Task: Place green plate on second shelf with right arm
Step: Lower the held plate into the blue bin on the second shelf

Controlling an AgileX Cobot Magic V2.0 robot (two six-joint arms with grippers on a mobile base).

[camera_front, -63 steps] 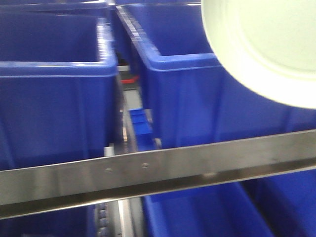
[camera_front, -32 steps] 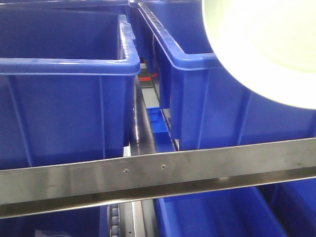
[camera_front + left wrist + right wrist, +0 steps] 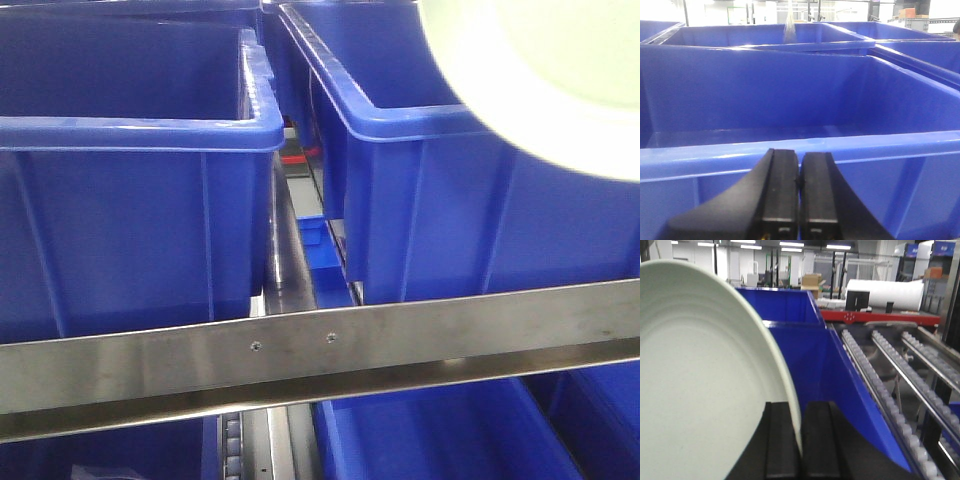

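Since the frame half a second back, the green plate point(image 3: 560, 70) has lifted and slid toward the upper right corner of the front view, so less of its disc covers the right blue bin point(image 3: 430, 220). The left blue bin point(image 3: 130, 220) and the steel shelf rail point(image 3: 320, 355) sit exactly where they were.

The plate is in the air, tilted steeply, over the near edge of the right bin. In the right wrist view the right gripper point(image 3: 800, 440) pinches its rim edge-on, one finger on each face, while the rest of the plate fans out to the left. The left gripper point(image 3: 799, 195) has its jaws pressed together on nothing and hangs just in front of a blue bin wall point(image 3: 790, 90).

The hold looks like the weak point. Only a thin strip of sloping rim is clamped, so a quick swing or a wrist turn could let the plate pivot or slip out. Its wide free side could also clip a bin rim or the rail on the way in. Bins fill both visible levels, and roller tracks point(image 3: 875, 385) run beside them, so a flat landing spot is not evident; set on rollers, the plate could creep.
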